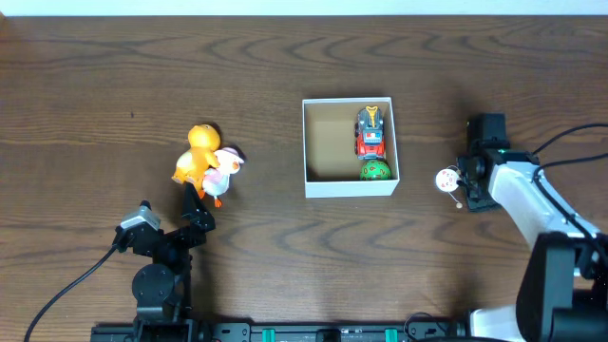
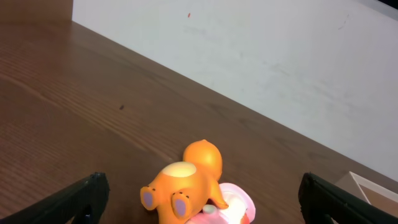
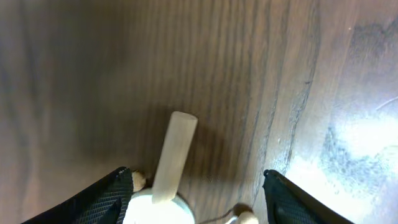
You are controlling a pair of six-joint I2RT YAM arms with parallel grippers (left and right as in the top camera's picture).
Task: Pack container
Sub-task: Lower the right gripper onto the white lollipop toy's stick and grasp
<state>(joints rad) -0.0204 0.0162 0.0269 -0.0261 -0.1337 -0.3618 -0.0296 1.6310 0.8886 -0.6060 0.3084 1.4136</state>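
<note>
Overhead, I see the small square container with thin white walls and a tan cardboard floor [image 1: 328, 142] sitting on the dark brown wooden counter [image 1: 95, 76], roughly midway between my two arms. It is shallow and open-topped. A red and blue toy truck [image 1: 371, 133] lies along its right wall, and a green ball [image 1: 375, 171] sits just beside the truck in the near right corner. The left half of the floor is bare, which I judge leaves room for the rest.

Left of the container and well apart from it, an orange plastic duck-like toy [image 1: 199, 152] and a pink and white toy [image 1: 224, 171] lie touching each other. The left fingers [image 2: 84, 196] are released and spread wide on the near side of that pair. In the left wrist view both toys sit in the gap between them, but the left arm is idle, with nothing grasped.

Right of the container, a small white round toy with a cream stick [image 3: 174, 155] rests on the counter. The right fingers [image 3: 109, 196] stand apart on either side of it, unclenched. One finger looks very close to the toy, and I cannot tell whether it touches.
</note>
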